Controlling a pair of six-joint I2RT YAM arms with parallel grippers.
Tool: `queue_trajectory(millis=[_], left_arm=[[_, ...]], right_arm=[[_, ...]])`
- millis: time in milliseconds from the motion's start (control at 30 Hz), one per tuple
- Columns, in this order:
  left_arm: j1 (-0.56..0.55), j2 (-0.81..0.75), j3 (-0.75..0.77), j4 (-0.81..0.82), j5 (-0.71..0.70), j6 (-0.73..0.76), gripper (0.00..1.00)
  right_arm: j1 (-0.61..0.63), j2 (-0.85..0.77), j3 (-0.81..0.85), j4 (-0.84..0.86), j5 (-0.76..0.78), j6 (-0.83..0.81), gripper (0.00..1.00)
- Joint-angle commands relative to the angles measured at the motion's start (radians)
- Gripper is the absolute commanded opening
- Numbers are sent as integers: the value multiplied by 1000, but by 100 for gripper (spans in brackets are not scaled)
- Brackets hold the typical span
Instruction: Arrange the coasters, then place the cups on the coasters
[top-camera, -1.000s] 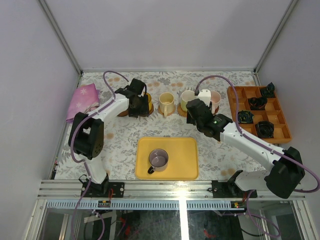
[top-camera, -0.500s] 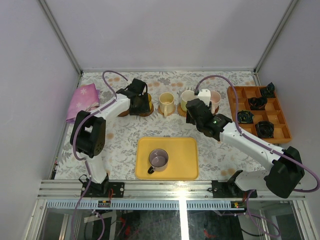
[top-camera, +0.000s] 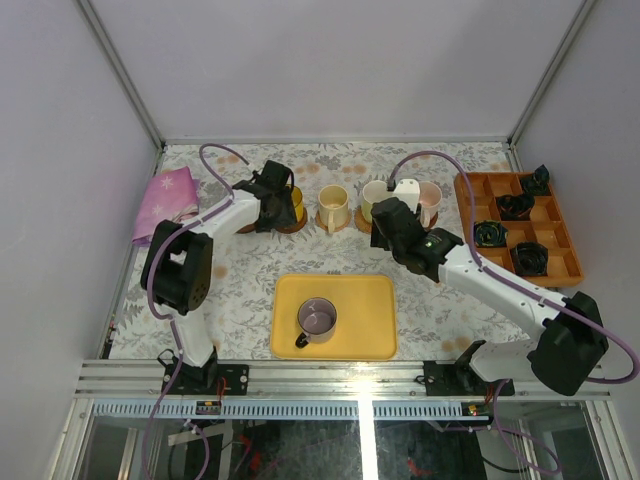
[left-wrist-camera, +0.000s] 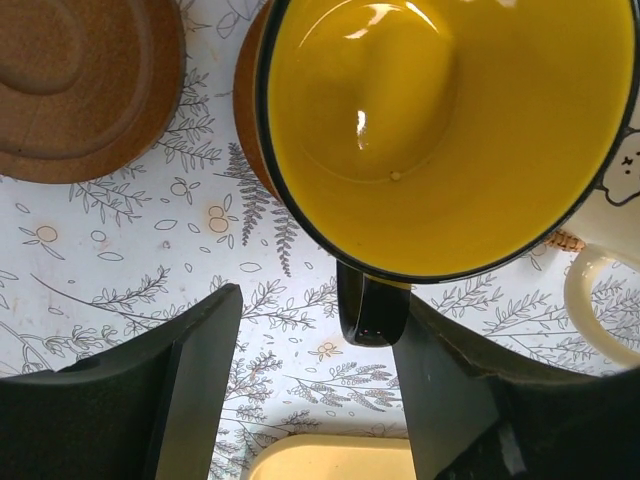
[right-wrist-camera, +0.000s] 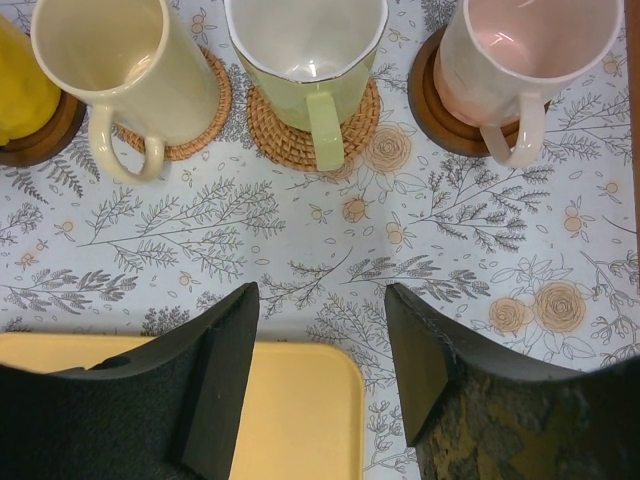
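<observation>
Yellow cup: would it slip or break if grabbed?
The yellow cup shows shiny glare, so probably slippery. It looks like hard ceramic, likely breakable if dropped. Wide and upright on its coaster, it probably won't tip.

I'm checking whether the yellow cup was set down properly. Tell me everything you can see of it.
The yellow cup stands upright and empty, glossy like glazed ceramic, with a yellow inside, a thin dark rim and a black handle pointing toward the left claw. It sits on a dark brown coaster, which shows at its left side. The claw's open fingers stand either side of the handle.
</observation>
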Motion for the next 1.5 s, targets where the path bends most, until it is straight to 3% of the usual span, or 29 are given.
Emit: queue_trajectory(millis=[0, 400, 667, 833, 1133, 1467], left_arm=[[16, -30, -15, 36, -56, -28, 60], [24, -59, -31, 27, -12, -5, 61], [2, -129, -54, 16, 122, 48, 73], [-21, -191, -67, -10, 155, 70, 74], [-132, -371, -191, -91, 265, 169, 95], [-232, -628, -247, -317, 316, 157, 100]], right_arm=[[-9, 11, 1, 32, -10, 3, 61], [-8, 12, 0, 35, -19, -1, 61], [-9, 20, 4, 49, -27, -6, 61], [-9, 33, 16, 52, -38, -16, 61], [-9, 37, 47, 33, -13, -30, 62], [-10, 54, 48, 19, -41, -18, 71]])
